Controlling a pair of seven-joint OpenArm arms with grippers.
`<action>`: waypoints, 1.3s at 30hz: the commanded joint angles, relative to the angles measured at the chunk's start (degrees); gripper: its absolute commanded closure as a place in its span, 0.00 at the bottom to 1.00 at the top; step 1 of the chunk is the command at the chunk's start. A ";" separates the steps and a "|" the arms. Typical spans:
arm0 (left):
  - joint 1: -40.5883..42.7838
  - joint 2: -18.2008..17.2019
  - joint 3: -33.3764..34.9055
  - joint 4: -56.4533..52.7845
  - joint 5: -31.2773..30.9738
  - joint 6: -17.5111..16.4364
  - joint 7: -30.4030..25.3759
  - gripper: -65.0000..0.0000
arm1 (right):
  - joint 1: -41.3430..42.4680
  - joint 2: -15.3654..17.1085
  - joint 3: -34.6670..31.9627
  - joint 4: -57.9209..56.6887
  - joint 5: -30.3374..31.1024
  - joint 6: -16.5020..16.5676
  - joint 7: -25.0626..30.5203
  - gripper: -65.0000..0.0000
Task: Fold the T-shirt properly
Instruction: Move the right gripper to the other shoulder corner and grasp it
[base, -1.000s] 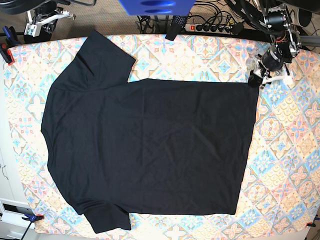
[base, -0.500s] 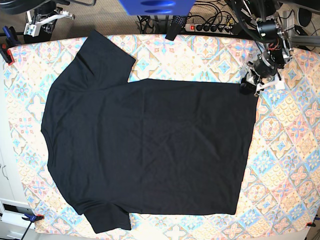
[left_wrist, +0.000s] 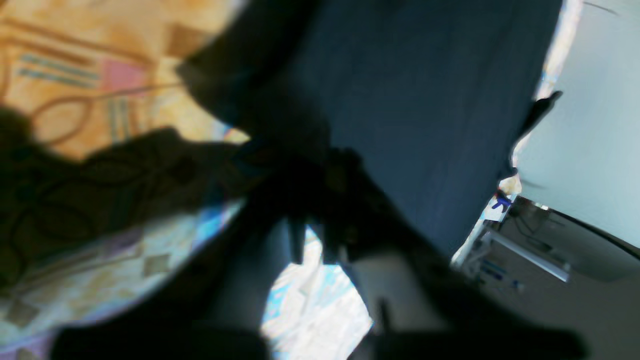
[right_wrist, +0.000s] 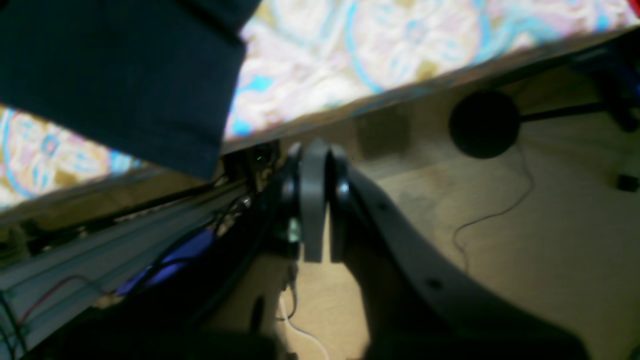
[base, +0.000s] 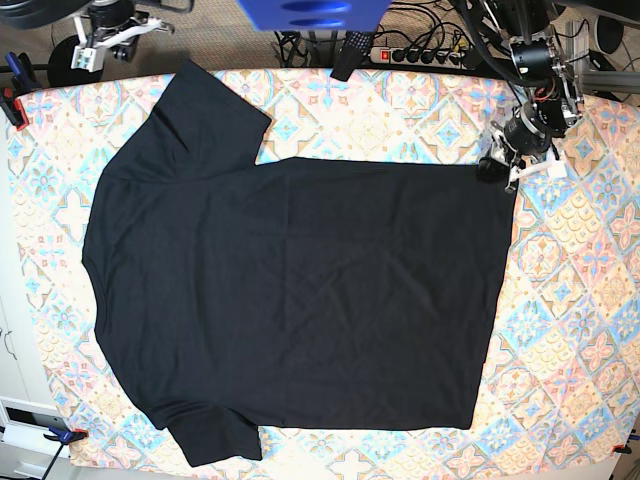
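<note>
The black T-shirt lies spread flat on the patterned tablecloth, with its sleeves on the left and its hem on the right. My left gripper is down at the hem's far right corner. In the left wrist view its dark, blurred fingers are shut on the edge of the T-shirt. My right gripper hangs off the table's far left corner. Its jaws are shut with nothing in them, just past one sleeve of the T-shirt.
A power strip and cables lie behind the table's far edge, and a blue object hangs at top centre. Clamps grip the cloth at the left corners. A black round base stands on the floor.
The left gripper slid left and down onto the hem corner and closed there. The right arm shifted slightly at the far left corner.
</note>
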 joint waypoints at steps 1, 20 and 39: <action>0.01 -0.65 -0.10 0.59 -0.53 -0.14 0.28 1.00 | -0.86 0.38 -0.67 0.87 0.06 0.16 0.99 0.99; 4.76 -1.80 -0.54 5.78 -3.43 -0.14 0.63 1.00 | 4.24 0.74 -8.58 0.52 0.15 0.25 -7.10 0.57; 4.67 -1.80 -0.54 5.52 -3.43 -0.14 0.55 1.00 | 19.36 0.65 -6.56 -1.06 0.33 0.25 -18.44 0.53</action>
